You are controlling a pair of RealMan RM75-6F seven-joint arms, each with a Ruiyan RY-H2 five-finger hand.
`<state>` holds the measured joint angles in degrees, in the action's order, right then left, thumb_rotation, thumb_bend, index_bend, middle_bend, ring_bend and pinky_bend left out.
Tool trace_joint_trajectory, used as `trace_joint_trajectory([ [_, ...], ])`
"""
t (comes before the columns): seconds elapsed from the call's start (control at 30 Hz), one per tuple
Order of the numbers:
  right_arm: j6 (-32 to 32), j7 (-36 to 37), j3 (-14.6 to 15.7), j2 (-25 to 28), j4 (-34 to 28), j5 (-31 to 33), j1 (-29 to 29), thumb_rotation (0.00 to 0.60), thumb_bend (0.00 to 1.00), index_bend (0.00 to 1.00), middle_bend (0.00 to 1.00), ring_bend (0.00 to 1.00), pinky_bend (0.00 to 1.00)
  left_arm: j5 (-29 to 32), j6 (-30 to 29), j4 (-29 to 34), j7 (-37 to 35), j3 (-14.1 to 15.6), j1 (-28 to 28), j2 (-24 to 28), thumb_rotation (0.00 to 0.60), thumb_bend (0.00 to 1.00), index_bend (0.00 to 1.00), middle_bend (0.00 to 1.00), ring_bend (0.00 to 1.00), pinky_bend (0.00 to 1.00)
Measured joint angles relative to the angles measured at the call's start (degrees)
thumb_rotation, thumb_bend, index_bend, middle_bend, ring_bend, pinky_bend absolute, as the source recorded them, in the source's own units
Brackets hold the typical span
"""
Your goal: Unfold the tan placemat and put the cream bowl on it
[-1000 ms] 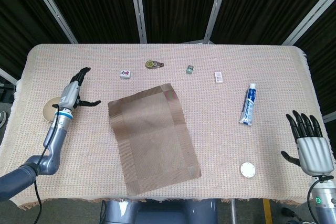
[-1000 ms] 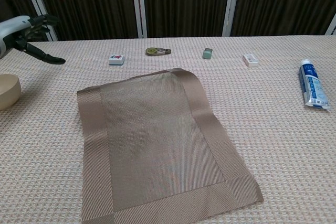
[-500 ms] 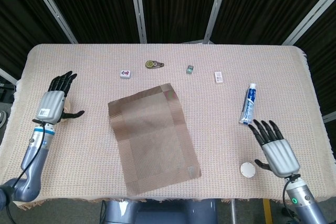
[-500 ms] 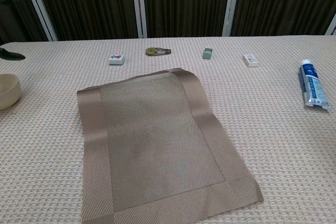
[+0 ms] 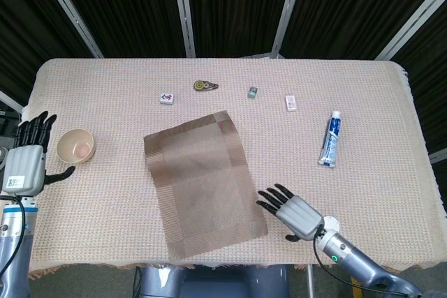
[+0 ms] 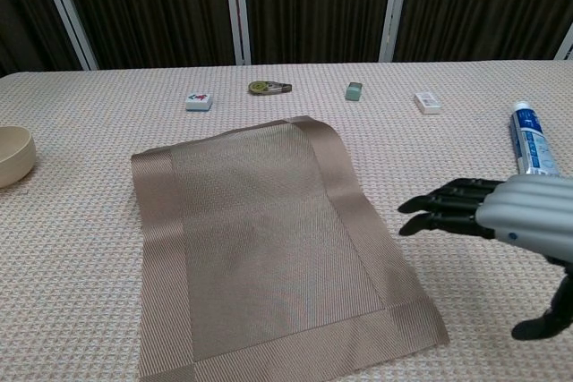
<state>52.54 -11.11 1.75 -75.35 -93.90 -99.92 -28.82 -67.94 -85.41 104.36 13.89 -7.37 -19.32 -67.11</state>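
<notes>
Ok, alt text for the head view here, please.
A tan placemat lies flat mid-table, the right hand open beside its near right corner. The cream bowl sits far left by the open left hand; small items line the back.

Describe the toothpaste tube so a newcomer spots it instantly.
Start from the tan placemat in the middle of the table; look toward the table's right side. The toothpaste tube lies flat there, well right of the placemat. It is the only long blue-and-white item; the small eraser nearby is short and white.
</notes>
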Motion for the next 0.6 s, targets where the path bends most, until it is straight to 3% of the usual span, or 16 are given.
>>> trace_joint_trajectory([
  [0.6, -1.67, -6.41, 0.9, -11.39, 8.11, -1.66, -4.26, 0.6, 0.03, 0.15, 0.0, 0.0, 0.0, -1.05, 2.93, -1.67, -1.69, -0.78, 0.71, -0.82, 0.6, 0.01, 0.0, 0.0, 0.0, 0.0],
])
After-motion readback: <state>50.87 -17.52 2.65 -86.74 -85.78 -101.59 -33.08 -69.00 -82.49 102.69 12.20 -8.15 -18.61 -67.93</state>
